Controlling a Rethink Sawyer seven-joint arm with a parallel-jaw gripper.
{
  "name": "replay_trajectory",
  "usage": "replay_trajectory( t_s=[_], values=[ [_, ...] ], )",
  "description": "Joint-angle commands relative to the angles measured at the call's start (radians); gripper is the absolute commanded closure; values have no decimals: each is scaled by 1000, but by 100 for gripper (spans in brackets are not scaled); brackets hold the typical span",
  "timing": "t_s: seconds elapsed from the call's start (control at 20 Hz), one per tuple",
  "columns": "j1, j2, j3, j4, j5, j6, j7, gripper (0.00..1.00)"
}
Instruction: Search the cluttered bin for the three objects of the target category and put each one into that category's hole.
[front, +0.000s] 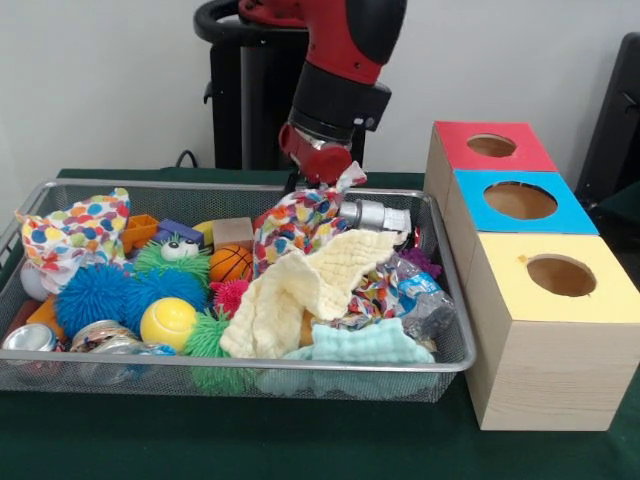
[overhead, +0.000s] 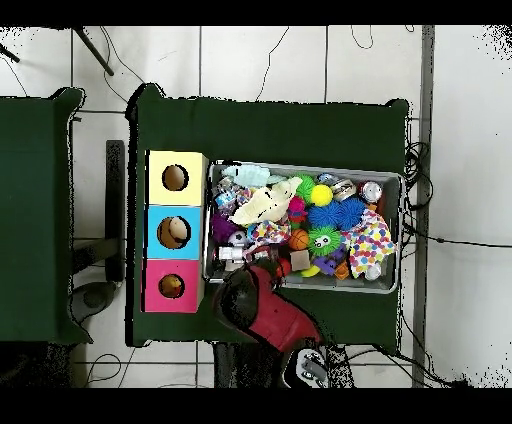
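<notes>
One patterned cloth (front: 300, 222), white with coloured dots, bunches up against my tool (front: 322, 178) at the far edge of the wire bin (front: 455, 330). My tool's tip is buried in the cloth's folds, so I cannot tell how wide it stands or whether it truly grips the fabric. The cloth rises toward my wrist and drapes down behind a pale yellow cloth (front: 300, 285). Just beside the tool lies a silver can (front: 370, 214). Below the yellow cloth sits a mint green cloth (front: 365, 343), with a crumpled plastic bottle (front: 420, 295) beside it. Further along the bin are an orange basketball (front: 230, 263), a yellow ball (front: 167, 322), a blue spiky ball (front: 95, 295) and another dotted cloth (front: 70, 235). Beside the bin on the green worktop (front: 300, 440) stand three wooden boxes with round holes: red (front: 490, 145), blue (front: 520, 200) and yellow (front: 560, 275).
</notes>
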Motion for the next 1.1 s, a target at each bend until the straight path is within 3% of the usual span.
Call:
replay_trajectory(
  t_s=[0.05,0.15,0.4,0.75,1.1],
  values=[
    [-101,-125,-77,-250,-218,519,-333,0],
    [-187,-148,-6,-293,-287,590,-363,0],
    [-272,-116,89,-382,-391,610,-309,0],
    [-318,-81,162,-491,-482,655,-238,0],
    [-318,-47,199,-550,-494,731,-184,0]
  ],
)
